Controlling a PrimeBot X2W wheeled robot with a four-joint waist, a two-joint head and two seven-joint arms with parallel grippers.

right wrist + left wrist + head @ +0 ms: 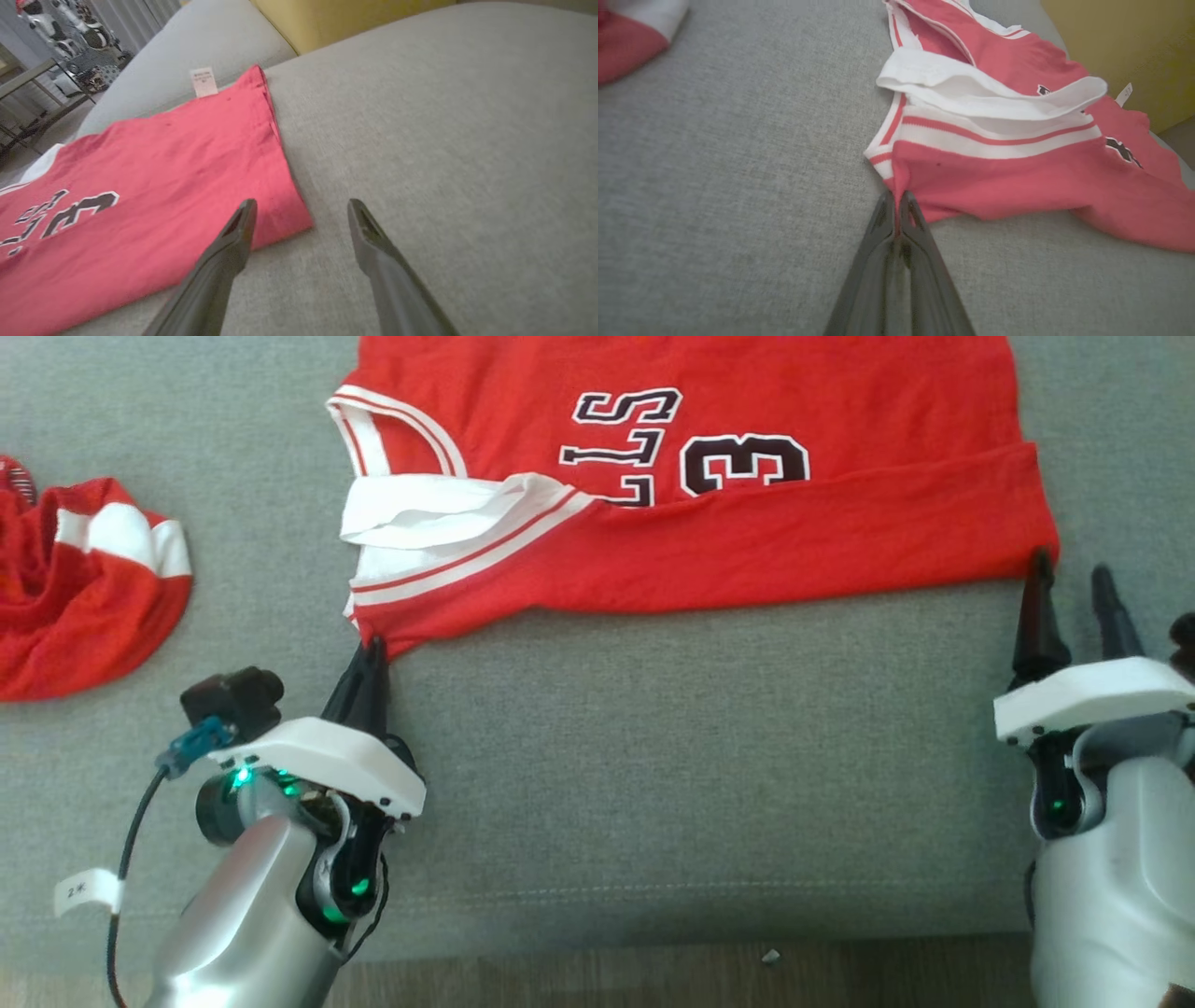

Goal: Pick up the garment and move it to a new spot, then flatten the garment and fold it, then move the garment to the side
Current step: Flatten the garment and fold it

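Left wrist view: the left gripper (896, 200) has its two fingers pressed together on the nearest corner of the red jersey (1008, 182), with a sliver of red cloth pinched between the tips. Ahead and to that gripper's right, the jersey lies spread on the grey cushion (714, 163), its near edge folded over. The right gripper (1070, 569) has its fingers apart at the jersey's other near corner, one finger at the cloth's edge and the other over bare cushion. Farther off, to the left gripper's left, lies a crumpled red-and-white cloth (84, 607).
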